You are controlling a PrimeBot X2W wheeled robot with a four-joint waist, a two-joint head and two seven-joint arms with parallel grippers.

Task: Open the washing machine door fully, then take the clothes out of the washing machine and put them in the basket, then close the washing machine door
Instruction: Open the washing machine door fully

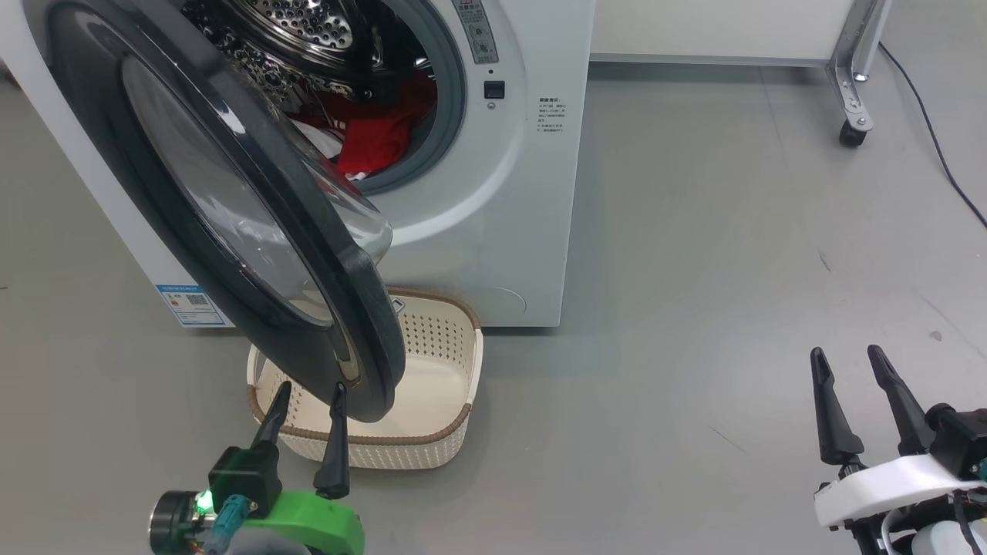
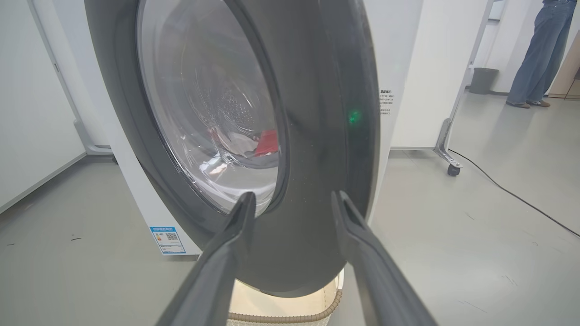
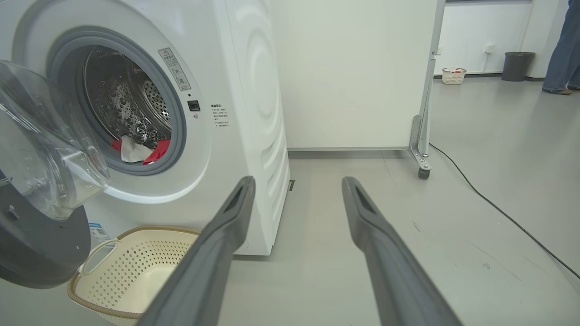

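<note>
My left pincer (image 1: 311,385) stands wide at the lower left of the head view. Its tips are just under the lowest part of the washing machine door (image 1: 231,216), and I cannot tell if they touch it. My right pincer (image 1: 846,351) is wide also and holds nothing, at the lower right, well apart from the washing machine (image 1: 501,193).

The door is only partly open. It hangs across the left half of the frame, over the basket (image 1: 416,451), which stands on the floor just before the machine. I judge the door stiff and rather heavy. Its black rim is glossy, so it can slip, and it turns only on its hinge. I think the free edge of the rim is the best place to hold or push it, not the glass bowl.

The clothes (image 1: 378,135) lie low in the drum, near the grey seal. They look soft and light, so I would pinch one thick fold.
</note>
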